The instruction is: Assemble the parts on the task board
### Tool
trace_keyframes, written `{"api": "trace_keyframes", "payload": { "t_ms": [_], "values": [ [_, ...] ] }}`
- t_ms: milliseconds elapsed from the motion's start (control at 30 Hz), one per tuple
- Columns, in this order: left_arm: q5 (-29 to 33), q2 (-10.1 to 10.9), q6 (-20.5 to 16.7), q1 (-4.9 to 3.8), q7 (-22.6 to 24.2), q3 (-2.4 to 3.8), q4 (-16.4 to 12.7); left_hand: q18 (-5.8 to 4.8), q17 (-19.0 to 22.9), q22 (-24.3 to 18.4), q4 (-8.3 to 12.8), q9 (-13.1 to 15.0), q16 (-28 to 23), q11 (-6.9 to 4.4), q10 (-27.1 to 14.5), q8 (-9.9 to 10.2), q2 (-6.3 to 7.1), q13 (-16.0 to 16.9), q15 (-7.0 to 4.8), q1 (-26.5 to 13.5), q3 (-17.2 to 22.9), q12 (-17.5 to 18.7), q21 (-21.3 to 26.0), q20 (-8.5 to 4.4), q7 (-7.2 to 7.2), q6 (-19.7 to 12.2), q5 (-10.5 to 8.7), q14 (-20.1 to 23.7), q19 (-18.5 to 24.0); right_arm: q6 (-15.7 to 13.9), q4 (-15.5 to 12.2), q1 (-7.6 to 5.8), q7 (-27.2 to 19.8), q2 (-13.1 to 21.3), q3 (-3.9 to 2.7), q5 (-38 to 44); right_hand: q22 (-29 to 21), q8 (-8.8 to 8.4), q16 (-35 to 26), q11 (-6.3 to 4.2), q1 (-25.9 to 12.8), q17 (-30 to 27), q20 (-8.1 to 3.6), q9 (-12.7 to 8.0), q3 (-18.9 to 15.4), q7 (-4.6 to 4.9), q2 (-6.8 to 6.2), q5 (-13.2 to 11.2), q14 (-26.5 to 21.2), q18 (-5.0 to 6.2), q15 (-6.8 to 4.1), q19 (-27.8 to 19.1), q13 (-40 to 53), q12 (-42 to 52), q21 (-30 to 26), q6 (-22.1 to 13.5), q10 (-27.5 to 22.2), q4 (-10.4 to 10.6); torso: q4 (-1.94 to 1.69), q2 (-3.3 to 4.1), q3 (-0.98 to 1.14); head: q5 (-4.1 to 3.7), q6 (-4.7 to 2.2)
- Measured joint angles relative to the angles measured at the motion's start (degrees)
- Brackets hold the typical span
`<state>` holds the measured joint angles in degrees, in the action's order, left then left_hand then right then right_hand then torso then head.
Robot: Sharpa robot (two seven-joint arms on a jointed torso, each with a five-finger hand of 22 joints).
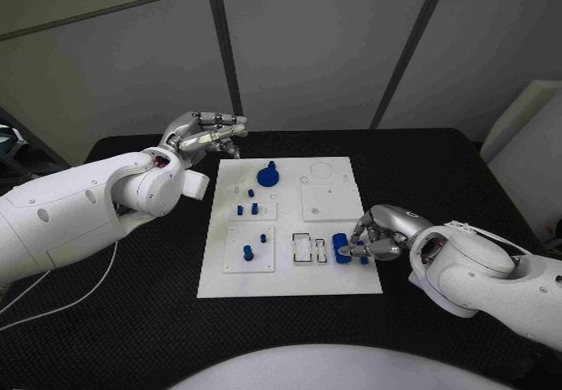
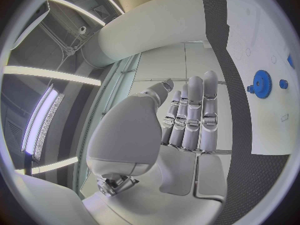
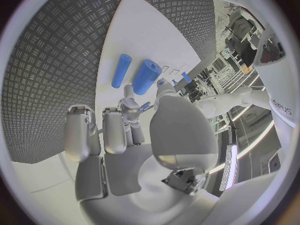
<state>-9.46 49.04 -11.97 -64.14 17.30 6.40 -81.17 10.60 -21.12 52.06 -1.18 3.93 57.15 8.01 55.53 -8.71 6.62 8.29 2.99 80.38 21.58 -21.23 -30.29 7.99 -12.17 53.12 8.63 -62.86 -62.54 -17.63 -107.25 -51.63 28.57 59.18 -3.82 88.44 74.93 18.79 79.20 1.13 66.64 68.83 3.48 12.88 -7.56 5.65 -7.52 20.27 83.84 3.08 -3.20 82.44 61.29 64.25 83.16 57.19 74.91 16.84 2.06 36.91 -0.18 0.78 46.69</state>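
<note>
From the head view I see the task board (image 1: pixel 293 276) lying in the middle of the frame on the black table (image 1: pixel 445 162), its long side running left to right across the picture. My right hand (image 1: pixel 377 233) sits at the board's lower right edge, fingers curled in beside a blue cylinder (image 1: pixel 341 246) whose long axis runs roughly up and down the frame; the hand is on its right side, and I take it as not held, though the fingertips partly hide it. Further up the board I count one blue gear (image 1: pixel 268 175) near the upper middle, three short blue pegs (image 1: pixel 248 209) below it, two of them standing in the small block, and two more upright pegs (image 1: pixel 249 253) in the lower left block. My left hand (image 1: pixel 206 134) hovers off the board's upper left corner, over the table, fingers folded together with nothing in them.

In the left wrist view, the left hand (image 2: pixel 187 117) has its fingers laid side by side, straight and pressed together, holding nothing. The blue gear (image 2: pixel 260 83) shows at the right of the frame on the white board (image 2: pixel 269 120), well apart from the fingers.

In the right wrist view I count two blue cylinders lying side by side on the board (image 3: pixel 134 40) in the upper middle of the frame: a thin one (image 3: pixel 121 71) and a thicker one (image 3: pixel 145 77), both with long axes pointing away from the palm. The right hand (image 3: pixel 134 127) is just below them, its fingertips (image 3: pixel 129 105) just short of the thick one's near end.
</note>
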Motion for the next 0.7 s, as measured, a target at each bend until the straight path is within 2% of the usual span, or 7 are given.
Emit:
{"api": "trace_keyframes", "payload": {
  "t_ms": [100,367,700],
  "values": [
    [0.0,-0.04,0.0,0.01,0.0,0.0,0.0,0.01,0.0,0.0,0.0,0.0,0.0,0.0,0.0,0.0,0.0,0.0,0.0,0.0,0.0,0.0,0.0,0.0,0.0,0.0,0.0,0.0,0.0,0.21,0.37,0.09,0.27,-0.55,0.0,0.49,0.0,0.28,0.28,0.0,-0.02,0.08,0.0,0.06,0.0,0.0,0.02,0.0,0.0,0.0,0.0,0.0,0.11,0.29,0.22,0.0,0.0,0.0,0.01,0.03,0.0,0.0,0.0],
    [0.0,-0.07,0.01,0.06,0.0,0.0,0.03,0.0,0.0,0.01,0.0,0.0,0.0,0.0,0.0,0.0,0.0,0.0,0.0,0.0,0.0,0.0,0.0,0.0,0.0,0.0,0.0,0.0,0.0,0.4,1.34,0.43,0.58,-2.33,-0.01,1.36,-0.01,0.71,0.32,-0.22,0.25,0.33,0.0,0.42,0.0,-0.17,1.02,0.0,0.0,0.0,0.0,0.0,0.82,0.54,0.22,-0.17,0.22,0.0,-0.03,0.07,-0.01,0.03,0.21],
    [0.0,-0.07,0.04,0.13,-0.03,-0.01,0.05,0.0,-0.01,0.01,0.0,0.0,0.0,0.0,0.0,0.0,0.0,-0.05,0.0,0.0,0.0,0.0,0.0,0.0,0.0,0.0,0.0,0.0,0.0,0.6,2.97,0.8,0.66,-3.93,-0.17,1.92,-0.01,2.12,0.83,-0.42,1.53,1.38,-0.12,1.21,-0.16,-0.34,2.74,1.09,0.0,0.01,0.01,0.11,2.07,1.21,0.21,-0.33,0.42,-0.16,-0.08,0.07,-0.08,0.2,0.4]
  ]
}}
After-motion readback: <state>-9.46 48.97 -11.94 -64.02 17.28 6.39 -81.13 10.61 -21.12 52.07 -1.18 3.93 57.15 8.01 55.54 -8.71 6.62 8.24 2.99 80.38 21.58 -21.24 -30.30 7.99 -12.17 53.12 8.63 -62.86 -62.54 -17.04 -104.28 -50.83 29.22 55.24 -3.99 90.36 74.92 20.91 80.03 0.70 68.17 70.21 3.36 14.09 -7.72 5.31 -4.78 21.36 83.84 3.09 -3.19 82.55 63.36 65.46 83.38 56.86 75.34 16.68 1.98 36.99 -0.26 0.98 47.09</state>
